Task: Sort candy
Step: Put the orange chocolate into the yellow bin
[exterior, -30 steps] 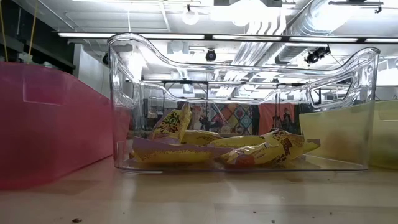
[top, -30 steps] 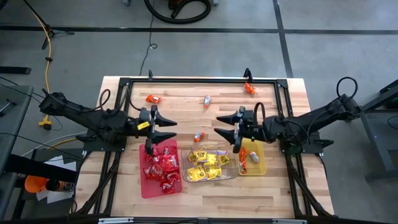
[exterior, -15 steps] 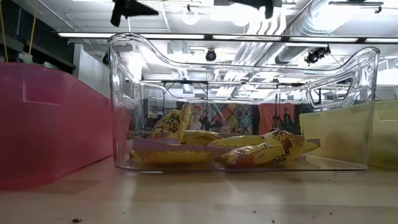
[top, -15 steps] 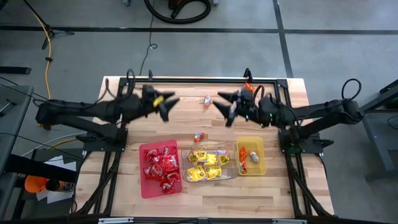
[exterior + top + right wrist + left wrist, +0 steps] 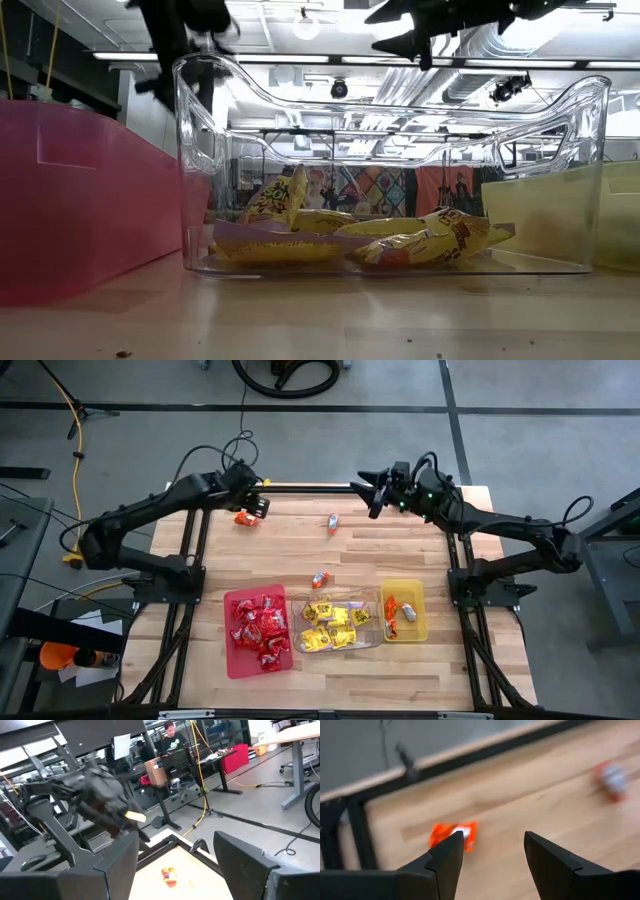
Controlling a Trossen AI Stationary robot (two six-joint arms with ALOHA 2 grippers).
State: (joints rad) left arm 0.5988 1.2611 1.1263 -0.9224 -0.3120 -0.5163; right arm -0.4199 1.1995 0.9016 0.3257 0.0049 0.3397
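Note:
My left gripper (image 5: 260,506) hangs open over the table's far left part. In the left wrist view its fingers (image 5: 492,840) stand beside an orange candy packet (image 5: 453,834) that lies flat on the wood (image 5: 244,518), without touching it. My right gripper (image 5: 370,492) is open and raised at the far edge, pointing toward the left arm (image 5: 175,842). A red-silver packet (image 5: 332,522) lies between the grippers, and another (image 5: 319,579) lies near the trays. Red packets fill the red tray (image 5: 232,656), yellow ones the clear tray (image 5: 299,603), and a few packets sit in the yellow tray (image 5: 416,589).
A black frame rail (image 5: 310,487) runs along the table's far edge, close to both grippers. The three trays stand side by side near the near edge, and bare wood lies between them and the arms. People and desks show in the room beyond the table (image 5: 172,735).
Both grippers have left the space above the trays and swung toward the table's far edge. The left one went to the far left, ending over the orange packet. The right one moved to the far edge, still facing left. No candy has moved.

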